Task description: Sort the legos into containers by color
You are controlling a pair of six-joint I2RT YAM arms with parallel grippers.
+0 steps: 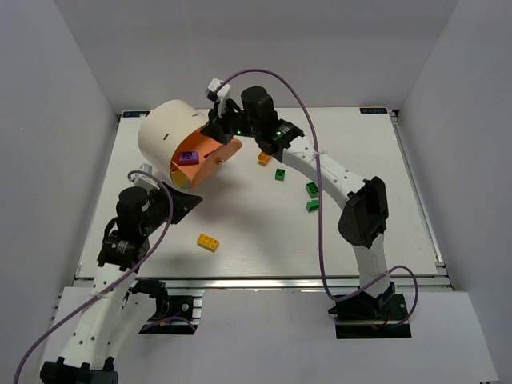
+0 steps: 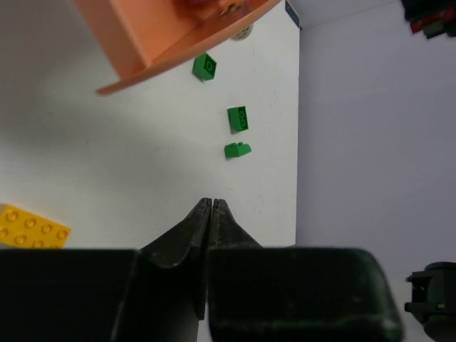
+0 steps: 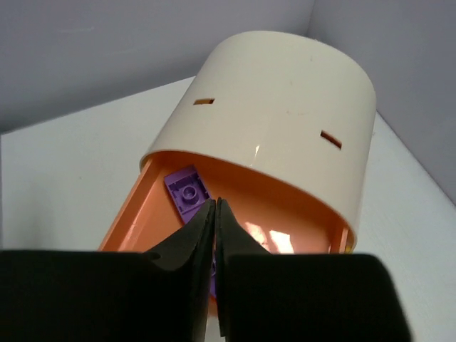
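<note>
Purple brick (image 1: 189,158) in orange drawer (image 1: 218,150), apparently alone; three greens (image 1: 311,189), one yellow, one orange (image 1: 208,242) unsorted on counter (image 1: 384,160), its 3–6 o'clock; left gripper (image 2: 211,206) and right gripper (image 3: 216,206) pressed together.

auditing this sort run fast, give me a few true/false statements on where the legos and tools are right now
1. The purple lego lies in the pulled-out orange drawer. True.
2. Three green legos lie on the table. True.
3. The left tool grips the yellow lego. False: it is shut on nothing; the yellow lego lies loose on the table.
4. The right tool is wide open. False: it is shut.
</note>
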